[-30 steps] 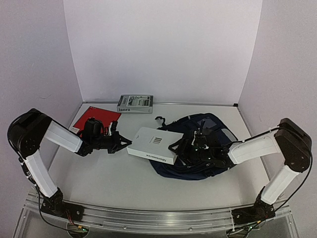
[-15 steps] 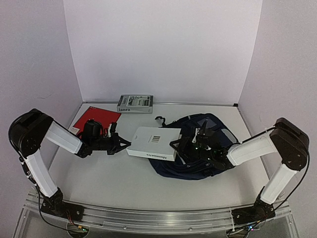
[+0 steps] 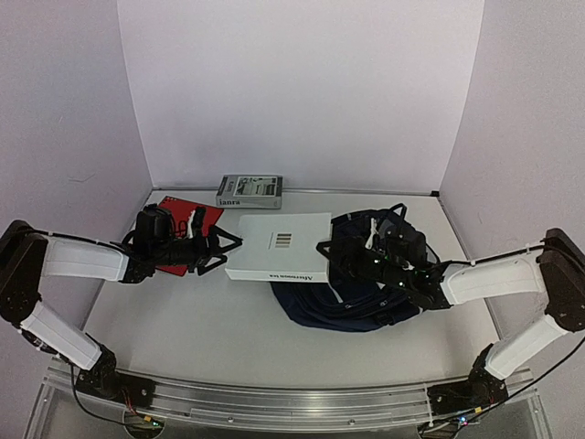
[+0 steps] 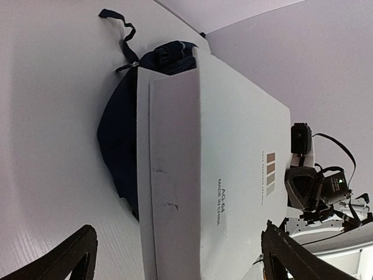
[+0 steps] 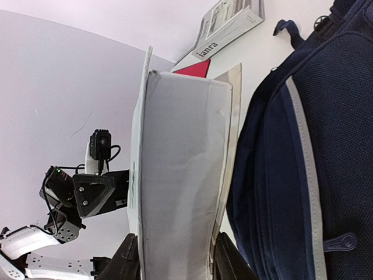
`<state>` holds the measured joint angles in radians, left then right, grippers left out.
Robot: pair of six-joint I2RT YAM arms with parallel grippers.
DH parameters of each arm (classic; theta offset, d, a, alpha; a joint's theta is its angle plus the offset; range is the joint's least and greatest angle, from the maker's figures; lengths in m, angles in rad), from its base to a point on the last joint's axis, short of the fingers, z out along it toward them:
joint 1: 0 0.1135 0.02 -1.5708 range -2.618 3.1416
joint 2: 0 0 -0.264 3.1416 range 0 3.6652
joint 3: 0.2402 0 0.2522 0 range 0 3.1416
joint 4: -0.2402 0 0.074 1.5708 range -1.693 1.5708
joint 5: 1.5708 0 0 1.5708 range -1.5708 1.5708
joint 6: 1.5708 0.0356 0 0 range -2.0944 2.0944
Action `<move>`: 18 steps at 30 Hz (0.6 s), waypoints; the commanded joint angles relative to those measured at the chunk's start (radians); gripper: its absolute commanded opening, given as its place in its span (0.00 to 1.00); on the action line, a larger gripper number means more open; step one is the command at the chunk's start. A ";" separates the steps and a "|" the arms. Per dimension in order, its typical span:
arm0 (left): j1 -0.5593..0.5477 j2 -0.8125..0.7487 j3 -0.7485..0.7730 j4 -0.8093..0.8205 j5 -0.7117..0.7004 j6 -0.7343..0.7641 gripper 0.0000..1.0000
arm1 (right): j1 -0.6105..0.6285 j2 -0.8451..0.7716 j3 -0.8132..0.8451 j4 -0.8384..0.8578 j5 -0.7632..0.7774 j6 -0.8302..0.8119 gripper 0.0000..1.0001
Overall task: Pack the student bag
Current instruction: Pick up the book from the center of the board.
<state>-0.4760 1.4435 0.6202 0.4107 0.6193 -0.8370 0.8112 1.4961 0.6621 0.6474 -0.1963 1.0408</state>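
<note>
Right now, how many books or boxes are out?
3: white box in right gripper, red book at left, grey book at the back. The backpack may hide more.

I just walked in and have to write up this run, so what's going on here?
Two robot arms are packing a navy backpack. The right pincer is clamped on the right edge of a flat white box; that end lies over the backpack, not yet inside. The left pincer stands open at the box's left edge, gripping nothing. A red book and a grey box lie at the back of the table.
</note>
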 commanded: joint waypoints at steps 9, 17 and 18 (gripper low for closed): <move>-0.002 -0.105 0.059 -0.019 0.150 -0.025 1.00 | 0.000 -0.118 0.075 0.037 -0.156 -0.009 0.34; -0.001 -0.117 0.029 0.217 0.277 -0.179 0.69 | 0.001 -0.075 0.102 0.032 -0.195 -0.035 0.36; -0.001 -0.122 0.026 0.219 0.276 -0.182 0.64 | 0.001 -0.069 0.106 0.032 -0.197 -0.036 0.36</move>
<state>-0.4763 1.3569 0.6415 0.4926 0.8282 -0.9484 0.8101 1.4183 0.7146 0.6203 -0.3587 1.0233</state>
